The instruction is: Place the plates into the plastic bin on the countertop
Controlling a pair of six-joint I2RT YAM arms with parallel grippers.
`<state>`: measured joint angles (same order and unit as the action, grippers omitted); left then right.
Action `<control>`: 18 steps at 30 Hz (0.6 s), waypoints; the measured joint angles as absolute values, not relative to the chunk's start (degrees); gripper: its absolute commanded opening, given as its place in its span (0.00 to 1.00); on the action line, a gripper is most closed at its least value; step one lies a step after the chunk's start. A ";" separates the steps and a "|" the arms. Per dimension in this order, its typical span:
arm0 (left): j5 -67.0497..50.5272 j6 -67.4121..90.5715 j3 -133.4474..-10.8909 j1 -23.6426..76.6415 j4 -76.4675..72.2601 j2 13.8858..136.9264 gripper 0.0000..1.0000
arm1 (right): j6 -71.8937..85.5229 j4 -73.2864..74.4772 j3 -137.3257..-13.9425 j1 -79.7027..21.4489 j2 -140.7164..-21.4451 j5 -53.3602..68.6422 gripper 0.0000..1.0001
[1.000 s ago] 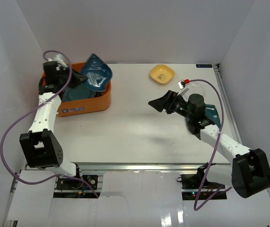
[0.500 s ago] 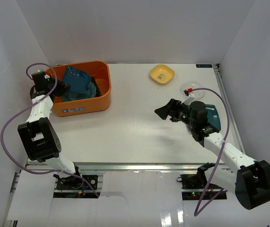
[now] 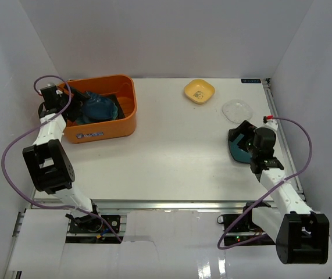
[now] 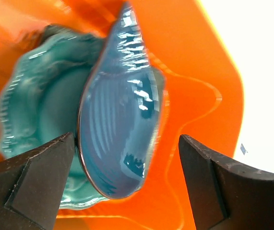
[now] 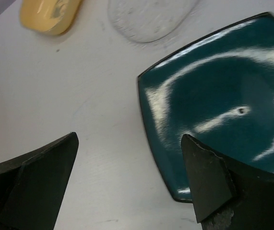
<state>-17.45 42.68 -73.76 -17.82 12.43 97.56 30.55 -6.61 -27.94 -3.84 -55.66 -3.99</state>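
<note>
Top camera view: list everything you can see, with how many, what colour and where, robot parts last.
Countertop: one, white.
Plastic bin: one, orange, far left of the countertop.
Scalloped plate: one, teal, in the bin.
Leaf-shaped plate: one, blue-teal, in the bin, overlapping the scalloped plate.
Small dish: one, yellow, far side, right of centre.
Clear dish: one, see-through, right side.
Rounded-square plate: one, dark teal, right side, nearer than the clear dish.
Left gripper: one, black, open above the bin.
Right gripper: one, black, open above the rounded-square plate's edge.

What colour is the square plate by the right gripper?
The plate is glossy dark teal with a darker rim, clearest in the right wrist view.
</note>
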 measured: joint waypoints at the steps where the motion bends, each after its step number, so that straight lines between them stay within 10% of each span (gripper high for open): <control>1: -17.19 42.59 -74.43 -17.39 12.40 97.25 0.98 | 30.24 -6.31 -27.94 -2.17 -56.01 -5.37 0.95; 18: -6.55 34.28 -75.11 11.79 6.79 68.47 0.98 | 28.25 -4.38 -33.89 20.93 -76.29 -14.98 0.92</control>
